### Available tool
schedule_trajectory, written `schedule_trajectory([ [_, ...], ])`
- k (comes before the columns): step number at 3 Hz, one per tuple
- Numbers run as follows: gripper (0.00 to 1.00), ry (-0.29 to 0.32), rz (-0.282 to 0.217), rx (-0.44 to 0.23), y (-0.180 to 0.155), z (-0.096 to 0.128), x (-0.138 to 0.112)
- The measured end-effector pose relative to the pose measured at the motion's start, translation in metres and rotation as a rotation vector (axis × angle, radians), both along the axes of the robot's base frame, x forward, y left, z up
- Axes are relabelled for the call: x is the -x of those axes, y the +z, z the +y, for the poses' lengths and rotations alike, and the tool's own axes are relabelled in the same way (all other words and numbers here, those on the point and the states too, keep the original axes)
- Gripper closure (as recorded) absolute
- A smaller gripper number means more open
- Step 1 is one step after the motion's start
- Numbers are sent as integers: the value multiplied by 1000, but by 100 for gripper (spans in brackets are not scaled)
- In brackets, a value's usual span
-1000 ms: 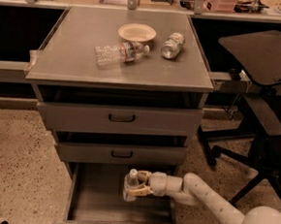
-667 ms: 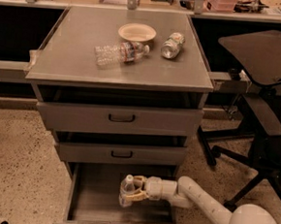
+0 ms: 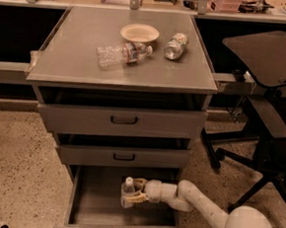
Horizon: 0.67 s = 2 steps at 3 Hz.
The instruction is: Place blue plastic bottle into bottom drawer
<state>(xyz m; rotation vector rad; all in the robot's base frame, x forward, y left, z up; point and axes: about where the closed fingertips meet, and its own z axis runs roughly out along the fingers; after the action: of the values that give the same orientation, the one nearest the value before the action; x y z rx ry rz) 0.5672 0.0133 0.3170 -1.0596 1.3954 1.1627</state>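
- The blue plastic bottle [image 3: 127, 188] was seen upright inside the open bottom drawer [image 3: 96, 204], near its middle. It was clasped about its body by the gripper [image 3: 134, 190], whose fingers [image 3: 136, 198] were closed against its sides.
- It was judged light, thin-walled and smooth. A hard squeeze could dent it and a slack one could let it slip, so the mid-body hold below the cap [image 3: 129, 179] was thought sound.
- Whether its base rested on the drawer floor could not be made out. Its far side was hidden by the fingers, and the arm [image 3: 200, 204] was cut off at the lower edge.
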Motion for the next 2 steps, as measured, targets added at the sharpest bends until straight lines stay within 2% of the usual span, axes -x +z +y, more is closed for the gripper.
schedule_trajectory([
  [1,100,-25,-17,33,-20,6,-12],
  [2,100,6,-96,108,-48,32,-24],
])
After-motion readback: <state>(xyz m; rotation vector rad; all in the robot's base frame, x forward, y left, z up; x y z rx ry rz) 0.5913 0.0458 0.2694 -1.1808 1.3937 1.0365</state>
